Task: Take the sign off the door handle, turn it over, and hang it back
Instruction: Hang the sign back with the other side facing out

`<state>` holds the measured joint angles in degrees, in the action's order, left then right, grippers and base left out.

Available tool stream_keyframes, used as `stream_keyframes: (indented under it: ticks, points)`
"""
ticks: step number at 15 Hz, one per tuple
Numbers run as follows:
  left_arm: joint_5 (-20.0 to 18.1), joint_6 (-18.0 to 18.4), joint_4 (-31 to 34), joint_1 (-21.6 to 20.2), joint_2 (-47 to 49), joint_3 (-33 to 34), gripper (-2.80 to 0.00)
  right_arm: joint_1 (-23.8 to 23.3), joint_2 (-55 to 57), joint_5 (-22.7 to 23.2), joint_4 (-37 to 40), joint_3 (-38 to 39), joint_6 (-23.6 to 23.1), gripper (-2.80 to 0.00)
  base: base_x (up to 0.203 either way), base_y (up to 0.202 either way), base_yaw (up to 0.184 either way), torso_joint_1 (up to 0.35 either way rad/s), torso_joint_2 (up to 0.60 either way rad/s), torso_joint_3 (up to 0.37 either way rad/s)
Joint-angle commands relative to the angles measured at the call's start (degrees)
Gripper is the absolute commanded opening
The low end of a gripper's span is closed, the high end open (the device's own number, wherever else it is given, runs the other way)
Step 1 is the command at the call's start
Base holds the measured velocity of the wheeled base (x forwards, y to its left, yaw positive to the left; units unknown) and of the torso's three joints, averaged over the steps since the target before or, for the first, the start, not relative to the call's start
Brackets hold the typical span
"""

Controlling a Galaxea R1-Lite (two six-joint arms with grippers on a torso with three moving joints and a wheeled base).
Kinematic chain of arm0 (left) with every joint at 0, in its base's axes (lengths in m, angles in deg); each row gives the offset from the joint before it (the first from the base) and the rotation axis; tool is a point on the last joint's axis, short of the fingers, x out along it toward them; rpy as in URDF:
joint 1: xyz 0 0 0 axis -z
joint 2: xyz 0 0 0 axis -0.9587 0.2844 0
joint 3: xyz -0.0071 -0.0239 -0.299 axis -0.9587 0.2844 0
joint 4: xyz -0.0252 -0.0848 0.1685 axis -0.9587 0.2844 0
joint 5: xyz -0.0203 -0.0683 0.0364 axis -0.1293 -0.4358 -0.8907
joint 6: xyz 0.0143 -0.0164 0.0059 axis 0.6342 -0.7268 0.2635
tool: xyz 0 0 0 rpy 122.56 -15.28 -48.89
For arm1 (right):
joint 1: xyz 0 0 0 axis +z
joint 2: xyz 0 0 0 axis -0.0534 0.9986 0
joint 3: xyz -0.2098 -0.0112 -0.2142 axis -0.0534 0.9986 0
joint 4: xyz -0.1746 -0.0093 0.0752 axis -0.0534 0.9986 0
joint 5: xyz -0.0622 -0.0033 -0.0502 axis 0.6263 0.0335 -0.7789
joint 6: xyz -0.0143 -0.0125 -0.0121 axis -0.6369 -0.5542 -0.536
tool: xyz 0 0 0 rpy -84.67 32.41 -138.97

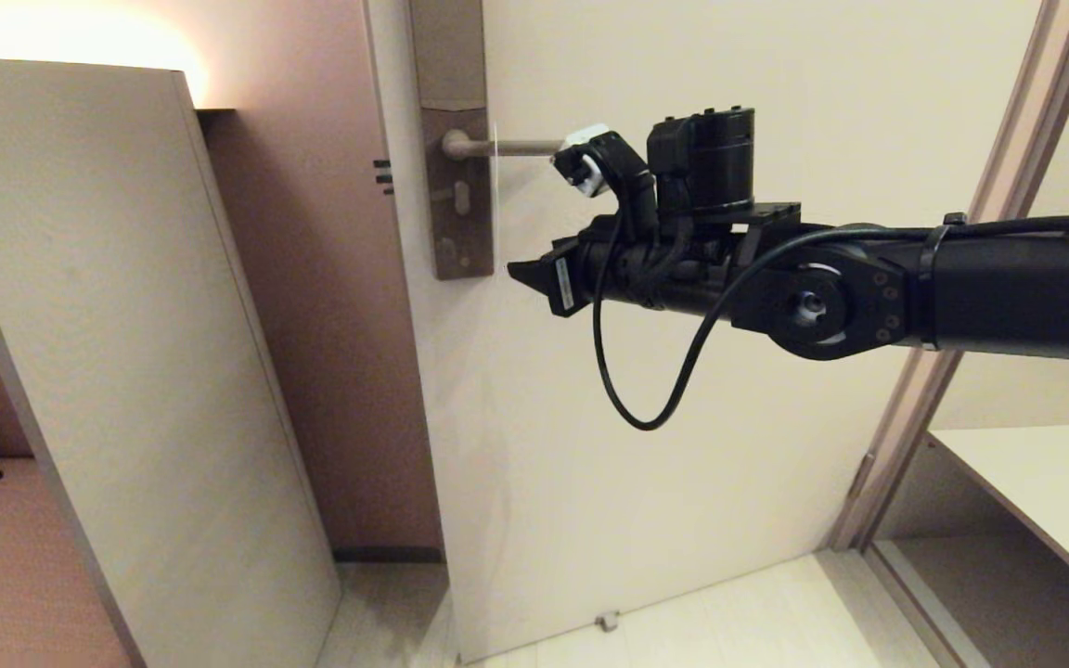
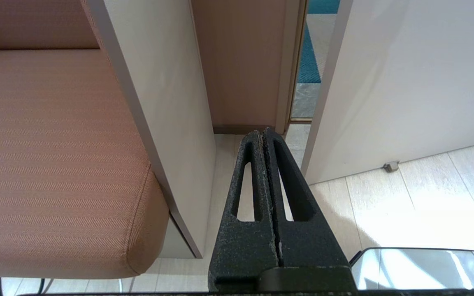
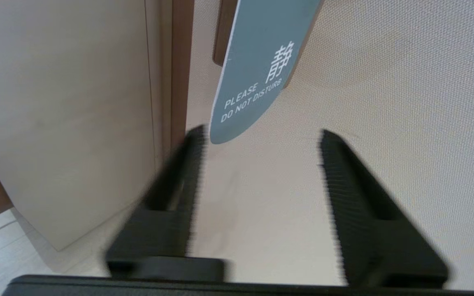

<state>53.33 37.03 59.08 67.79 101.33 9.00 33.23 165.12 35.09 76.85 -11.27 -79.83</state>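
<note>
A blue-grey sign (image 3: 257,78) reading "PLEASE DO NOT DISTURB" hangs from the metal door handle (image 1: 521,147). In the head view it shows only edge-on as a thin pale line (image 1: 495,199). My right gripper (image 1: 534,274) is open and empty. It sits just below the handle, close to the sign's lower end. In the right wrist view (image 3: 261,135) the sign's rounded tip hangs just beyond the fingertips, nearer one of them and apart from both. My left gripper (image 2: 263,133) is shut and empty. It is parked low and points forward, nearly level.
The cream door (image 1: 683,464) bears a brown handle plate (image 1: 456,186). A tall pale panel (image 1: 126,371) stands at the left, with a brown seat cushion (image 2: 56,164) beside it. A door stop (image 1: 606,620) sits on the floor. A shelf (image 1: 1036,482) is at the right.
</note>
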Motion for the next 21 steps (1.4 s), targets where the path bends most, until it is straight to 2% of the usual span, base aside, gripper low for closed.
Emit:
stream_keyframes:
  ticks: [1,10,16,21]
  points:
    - [0.00,0.03,0.00,-0.02,0.08,0.01,-2.80,0.01,0.40,0.06,-0.07,0.03,-0.10,-2.80,0.000,0.000,0.000,0.000,0.00,0.000]
    - [0.00,0.03,0.00,-0.02,0.08,0.01,-2.80,0.01,2.77,0.06,-2.69,-0.49,-0.01,-2.80,0.000,0.000,0.000,0.000,0.00,0.000]
    - [0.00,0.03,0.00,-0.02,0.08,0.01,-2.80,0.09,6.67,-0.11,-10.99,-1.03,0.16,-2.80,0.000,0.000,0.000,0.000,0.00,0.000]
    - [0.00,0.03,0.00,-0.02,0.08,0.01,-2.80,0.09,10.48,-1.94,-13.25,-6.65,0.51,-2.80,0.000,0.000,0.000,0.000,0.00,0.000]
